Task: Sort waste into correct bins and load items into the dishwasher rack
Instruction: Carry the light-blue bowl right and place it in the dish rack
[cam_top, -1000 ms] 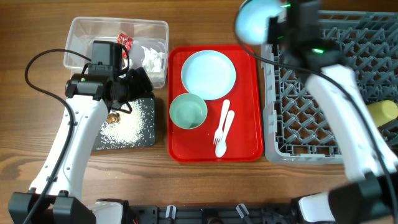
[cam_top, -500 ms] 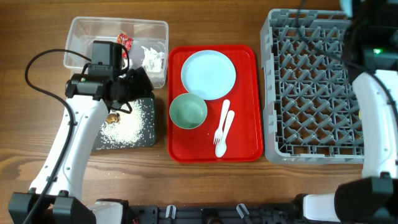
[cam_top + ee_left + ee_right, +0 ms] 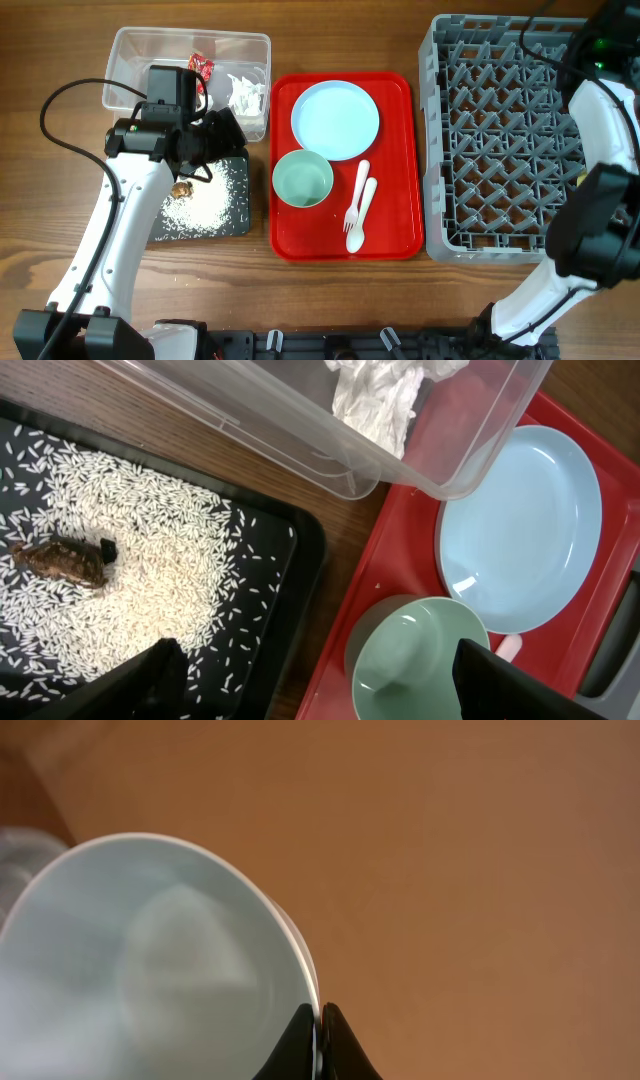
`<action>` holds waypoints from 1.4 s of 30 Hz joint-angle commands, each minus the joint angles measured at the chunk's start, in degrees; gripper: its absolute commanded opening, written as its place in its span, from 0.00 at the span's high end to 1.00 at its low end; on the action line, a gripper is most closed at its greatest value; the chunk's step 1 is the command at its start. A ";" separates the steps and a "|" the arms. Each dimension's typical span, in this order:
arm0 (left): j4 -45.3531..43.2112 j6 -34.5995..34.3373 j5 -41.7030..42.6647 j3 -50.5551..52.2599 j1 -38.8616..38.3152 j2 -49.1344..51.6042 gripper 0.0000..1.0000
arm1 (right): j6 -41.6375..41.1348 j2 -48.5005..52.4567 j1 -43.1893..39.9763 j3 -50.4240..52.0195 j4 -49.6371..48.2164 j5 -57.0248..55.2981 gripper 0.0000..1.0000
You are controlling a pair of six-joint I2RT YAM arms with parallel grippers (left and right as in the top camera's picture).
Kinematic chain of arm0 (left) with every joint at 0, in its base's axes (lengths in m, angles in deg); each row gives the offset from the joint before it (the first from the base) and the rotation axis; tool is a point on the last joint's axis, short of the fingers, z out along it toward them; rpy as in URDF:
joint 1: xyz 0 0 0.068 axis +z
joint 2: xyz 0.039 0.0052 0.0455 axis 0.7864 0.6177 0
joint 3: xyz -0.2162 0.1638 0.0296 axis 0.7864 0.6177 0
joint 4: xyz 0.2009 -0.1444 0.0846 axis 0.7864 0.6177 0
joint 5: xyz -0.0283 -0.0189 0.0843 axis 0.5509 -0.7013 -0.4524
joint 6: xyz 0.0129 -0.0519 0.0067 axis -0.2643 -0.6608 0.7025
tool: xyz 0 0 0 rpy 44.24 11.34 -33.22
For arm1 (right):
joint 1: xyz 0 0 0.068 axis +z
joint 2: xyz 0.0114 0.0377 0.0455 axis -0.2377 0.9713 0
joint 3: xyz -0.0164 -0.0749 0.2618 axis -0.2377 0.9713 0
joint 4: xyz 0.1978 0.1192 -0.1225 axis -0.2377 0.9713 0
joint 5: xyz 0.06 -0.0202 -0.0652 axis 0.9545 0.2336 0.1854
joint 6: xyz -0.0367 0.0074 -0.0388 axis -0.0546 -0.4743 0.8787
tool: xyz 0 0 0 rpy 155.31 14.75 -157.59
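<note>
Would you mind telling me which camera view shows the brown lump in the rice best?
The left wrist view: the brown lump lies close and unobstructed on the black tray. Overhead it is a small speck beside the left arm; the right wrist view misses it.

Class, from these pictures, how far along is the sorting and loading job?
Done: the wrapper and tissue lie in the clear tub; the rice and brown lump are on the black tray. In hand: the right gripper, jaws shut, pinches the blue bowl by its rim. Left: the plate, green bowl, fork and spoon sit on the red tray, awaiting the rack.
</note>
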 commanded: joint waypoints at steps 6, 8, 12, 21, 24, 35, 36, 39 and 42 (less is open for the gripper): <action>-0.22 -0.76 0.48 -0.44 0.22 -1.05 0.14 | -0.98 7.72 0.55 -0.42 1.97 -3.65 0.96; -0.33 -0.76 0.46 -0.44 0.22 -1.05 0.14 | -4.72 9.20 1.31 -0.35 4.74 -3.74 0.96; -0.68 -0.79 0.48 -0.44 0.22 -1.05 0.14 | -9.99 9.53 2.60 0.39 8.22 -2.80 0.96; -0.63 -0.79 0.48 -0.44 0.22 -1.05 0.14 | -17.53 9.53 6.29 0.48 16.98 -2.89 0.96; -0.61 -0.79 0.48 -0.44 0.22 -1.05 0.15 | -19.06 9.49 7.56 0.48 19.23 -2.95 0.95; -0.63 -0.76 0.48 -0.44 0.22 -1.05 0.14 | -23.45 -1.05 11.89 0.48 24.65 7.87 0.45; -0.63 -0.76 0.46 -0.44 0.22 -1.05 0.14 | -25.11 -2.60 12.31 0.48 27.08 10.71 0.43; -0.61 -0.72 0.44 -0.44 0.22 -1.05 0.13 | -31.87 -7.26 13.18 0.48 35.17 22.60 0.34; -0.59 -0.72 0.44 -0.44 0.22 -1.05 0.07 | -36.11 -12.07 14.19 0.48 42.82 39.10 0.31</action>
